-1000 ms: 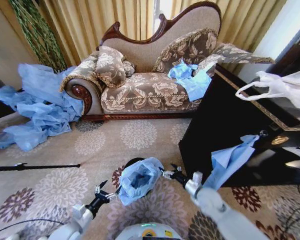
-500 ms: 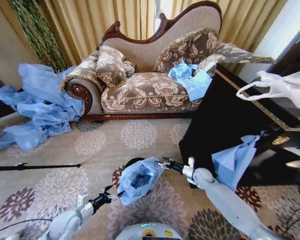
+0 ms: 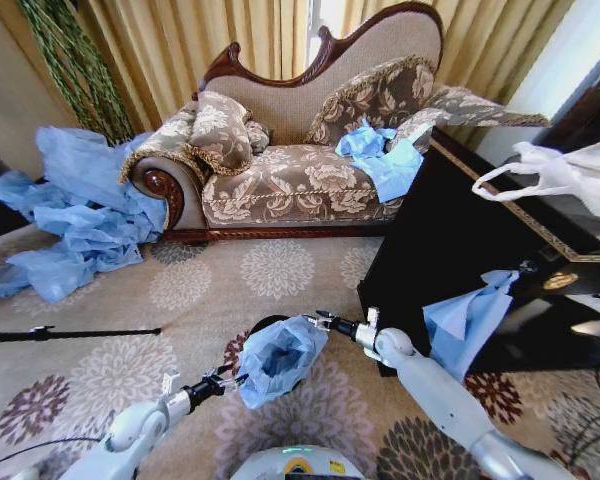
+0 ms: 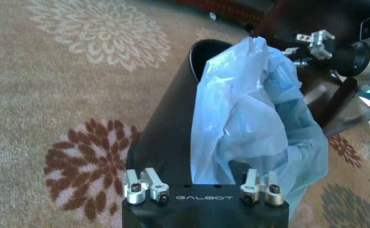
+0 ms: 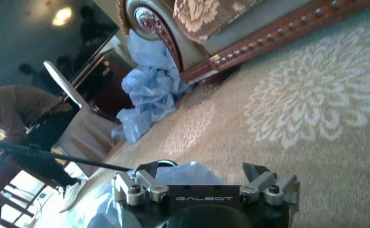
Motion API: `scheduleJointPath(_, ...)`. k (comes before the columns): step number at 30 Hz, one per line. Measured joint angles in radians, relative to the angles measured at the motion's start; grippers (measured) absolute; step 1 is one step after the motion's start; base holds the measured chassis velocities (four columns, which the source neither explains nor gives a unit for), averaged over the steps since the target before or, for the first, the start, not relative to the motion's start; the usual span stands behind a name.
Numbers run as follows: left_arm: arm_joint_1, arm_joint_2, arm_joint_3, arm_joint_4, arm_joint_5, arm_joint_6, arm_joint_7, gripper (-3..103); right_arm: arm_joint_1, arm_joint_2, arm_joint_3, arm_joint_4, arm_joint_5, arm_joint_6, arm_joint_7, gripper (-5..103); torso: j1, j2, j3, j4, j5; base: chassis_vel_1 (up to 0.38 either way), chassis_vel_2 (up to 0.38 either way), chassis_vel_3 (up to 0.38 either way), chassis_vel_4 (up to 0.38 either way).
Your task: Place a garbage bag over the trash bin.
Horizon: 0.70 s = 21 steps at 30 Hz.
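Garbage bag draping over the trash bin

Left gripper and right gripper are flanking the bin, each touching the bag's edge; whether either is pinching it, I cannot tell.

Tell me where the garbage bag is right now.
In the head view the garbage bag sits low at centre, draped over the trash bin on the carpet, between the left end effector and the right end effector.

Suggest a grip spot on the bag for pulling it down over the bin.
Probably the loose hem of the bag on the side nearest the robot, approached from above and outside the bin. The film is bunched over the opening and hangs down one side; the far rim is still bare black. Left gripper and right gripper flank it.
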Motion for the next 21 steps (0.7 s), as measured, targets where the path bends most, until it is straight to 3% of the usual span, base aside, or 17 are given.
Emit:
scheduleJointPath(1,0.000,0.000,0.000,0.000,0.000,0.000,0.000,70,0.000,0.000,0.000,0.000,0.000,0.000,0.000,89,0.000,0.000,0.000,0.0000,0.0000,0.000,0.000,0.000,0.000)
scheduleJointPath(4,-0.003,-0.001,0.001,0.009,0.002,-0.006,0.008,54,0.007,0.010,-0.006,-0.017,-0.002,-0.005,0.000,73,0.000,0.000,0.000,0.0001,0.0001,0.000,0.000,0.000,0.000)
scheduleJointPath(6,-0.004,-0.001,0.001,0.012,0.003,-0.009,0.009,54,0.008,0.012,-0.008,-0.019,-0.003,-0.005,0.000,73,0.000,0.000,0.000,0.0000,0.0001,0.000,0.000,0.000,0.000)
scheduleJointPath(7,-0.004,-0.001,0.001,0.017,0.006,-0.015,0.013,48,0.009,0.013,-0.012,-0.020,-0.004,-0.006,0.000,62,0.000,0.000,0.000,0.0000,0.0001,0.000,0.000,0.000,0.000)
scheduleJointPath(9,-0.004,-0.002,0.001,0.020,0.010,-0.020,0.017,38,0.009,0.013,-0.018,-0.020,-0.007,-0.008,0.002,57,0.000,0.000,0.000,0.0000,0.0001,0.000,0.000,0.000,0.000)
scheduleJointPath(10,-0.004,-0.002,0.001,0.020,0.010,-0.020,0.017,38,0.009,0.013,-0.018,-0.020,-0.007,-0.008,0.002,57,0.000,0.000,0.000,0.0000,0.0001,0.000,0.000,0.000,0.000)
scheduleJointPath(12,-0.004,-0.003,0.000,0.021,0.013,-0.024,0.018,32,0.007,0.014,-0.022,-0.019,-0.011,-0.008,0.005,46,0.000,0.000,0.000,0.0000,0.0001,0.000,0.000,0.000,0.000)
scheduleJointPath(13,-0.004,-0.004,0.000,0.021,0.014,-0.026,0.018,21,0.005,0.015,-0.023,-0.019,-0.014,-0.008,0.008,40,0.000,0.000,0.000,0.0000,0.0001,0.000,0.000,0.000,0.000)
scheduleJointPath(15,-0.004,-0.005,-0.001,0.022,0.015,-0.027,0.018,21,0.004,0.016,-0.023,-0.019,-0.017,-0.007,0.009,40,0.000,0.000,0.000,0.0000,0.0001,0.000,0.000,0.000,0.000)
scheduleJointPath(16,-0.004,-0.006,-0.001,0.023,0.016,-0.030,0.018,15,0.001,0.018,-0.022,-0.019,-0.019,-0.006,0.013,30,0.000,0.000,0.000,0.0000,0.0001,0.000,0.000,0.000,0.000)
scheduleJointPath(18,-0.004,-0.007,-0.001,0.025,0.017,-0.032,0.018,11,-0.001,0.019,-0.021,-0.019,-0.021,-0.005,0.015,30,0.000,0.000,0.000,0.0000,0.0001,0.000,0.000,0.000,0.000)
scheduleJointPath(19,-0.004,-0.007,-0.001,0.026,0.019,-0.034,0.017,5,-0.003,0.021,-0.019,-0.021,-0.025,-0.002,0.017,19,0.000,0.000,0.000,0.0000,0.0001,0.000,0.000,0.000,0.000)
scheduleJointPath(21,-0.003,-0.008,-0.002,0.027,0.022,-0.038,0.017,1,-0.004,0.023,-0.018,-0.025,-0.030,0.003,0.018,14,0.000,0.000,0.000,0.0000,0.0001,0.000,0.000,0.000,0.000)
